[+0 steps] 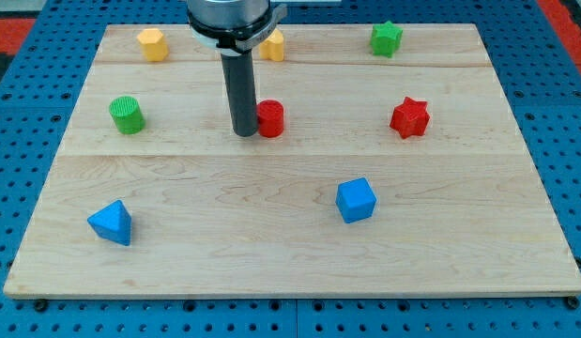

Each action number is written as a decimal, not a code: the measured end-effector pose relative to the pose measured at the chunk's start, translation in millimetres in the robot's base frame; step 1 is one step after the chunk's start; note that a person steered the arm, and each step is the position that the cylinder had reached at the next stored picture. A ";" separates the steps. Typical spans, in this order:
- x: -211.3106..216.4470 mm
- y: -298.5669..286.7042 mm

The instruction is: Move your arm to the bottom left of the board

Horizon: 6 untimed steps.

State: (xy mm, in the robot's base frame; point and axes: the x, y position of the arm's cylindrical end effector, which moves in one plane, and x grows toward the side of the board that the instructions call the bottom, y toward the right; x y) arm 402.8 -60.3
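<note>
My tip (244, 132) is the thing to be moved, and it stands in the upper middle of the desk (290, 272), touching or just short of the red cylinder (270, 118) on that block's left side. Judged against the task, almost nothing is done: the bottom left corner of the desk lies well apart from the tip, down and toward the view's left, so nearly the whole travel is left.

Going from the view's left to its right: the blue triangular block (112, 222) sits near the bottom left corner, right in the region the tip has to reach, so I judge the path should end beside it or below it, not through it. Above it, the green cylinder (127, 115) stands at the left of the middle row, and the yellow block (152, 44) lies at the top left. Then comes the rod, dark and upright, hanging from a grey housing at the view's top. Behind the rod a second yellow block (273, 45) is partly hidden. Further right the blue cube (356, 200) lies in the lower half, the green star (386, 38) at the top, and the red star (409, 117) in the middle row.

The end effector is a plain rod with no jaws, so it neither opens nor closes and has hold of nothing. A straight diagonal run toward the corner would, I judge, pass across the blue triangular block.
</note>
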 end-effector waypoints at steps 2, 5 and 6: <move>-6.7 -58.2; 78.6 -99.3; 99.3 -178.5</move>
